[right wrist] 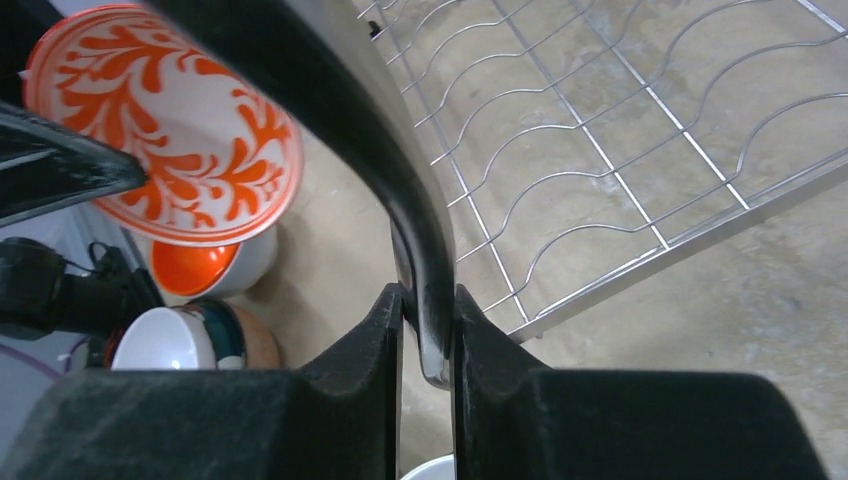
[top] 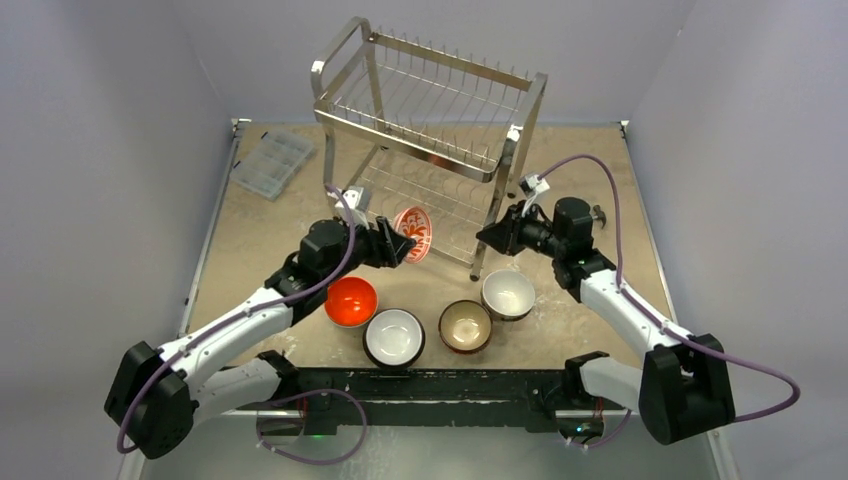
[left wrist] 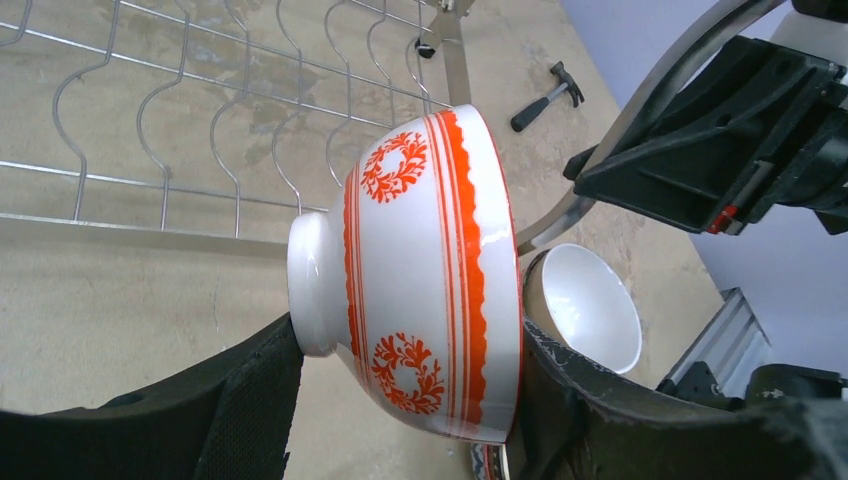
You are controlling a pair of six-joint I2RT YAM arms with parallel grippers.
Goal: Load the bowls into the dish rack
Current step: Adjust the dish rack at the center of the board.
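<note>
Step in hand: slot the patterned bowl (top: 413, 233) into the lower tier (top: 432, 200) of the dish rack (top: 430, 110).

**Grippers**
- The left gripper (top: 398, 245) is pinching the patterned bowl. One finger sits by the foot and the other at the rim.
- The right gripper (right wrist: 428, 330) is nearly closed and still closing at the rack's front leg (right wrist: 405, 200). It sits at 3 o'clock from the bowl.

**How to do it well (judgement)**
- Hold the bowl on edge as it is now and line the rim up with a gap between the wavy wires.
- Feed it in toward 12–1 o'clock through the open front.
- Go slow. A knock on the frame could shove the rack, so bracing it with the right hand would help.
- Let go only once the rim sits between the wires, or the bowl will likely roll out.
- Watch clearance between the two grippers, which are near each other.

**Where the bowls are**
- The patterned bowl is off the table, just in front of the lower tier, with its mouth turned toward 3–4 o'clock. I can't tell if it touches the wires.
- Four more bowls sit on the table at 6 o'clock from it: an orange-red bowl (top: 351, 301), a dark-rimmed white bowl (top: 394, 336), a brown bowl (top: 465, 326) and a white bowl (top: 508, 293).
- No bowl shows in the rack.

**Look of the patterned bowl**
- It is glossy white ceramic with a small foot.
- The outside has orange bands, a scalloped line and wreath motifs.
- The inside has orange branching leaves.
</note>
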